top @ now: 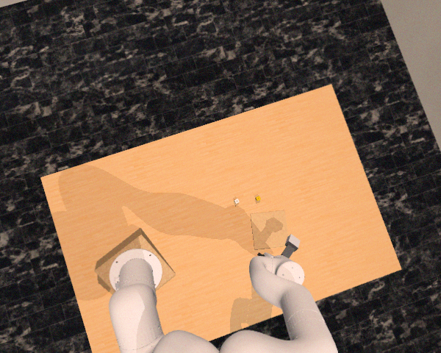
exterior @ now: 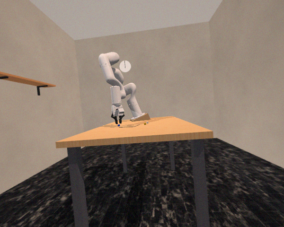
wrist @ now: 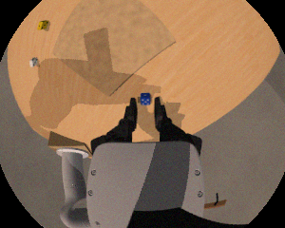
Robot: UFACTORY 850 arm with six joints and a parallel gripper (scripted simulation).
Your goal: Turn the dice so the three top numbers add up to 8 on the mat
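Blue die, hidden in the top view by the arm, appears in the wrist view just ahead of the partly spread, empty claw, outside the mat. White die and yellow die rest on the surface, off the mat. Exterior view alone shows the table legs.
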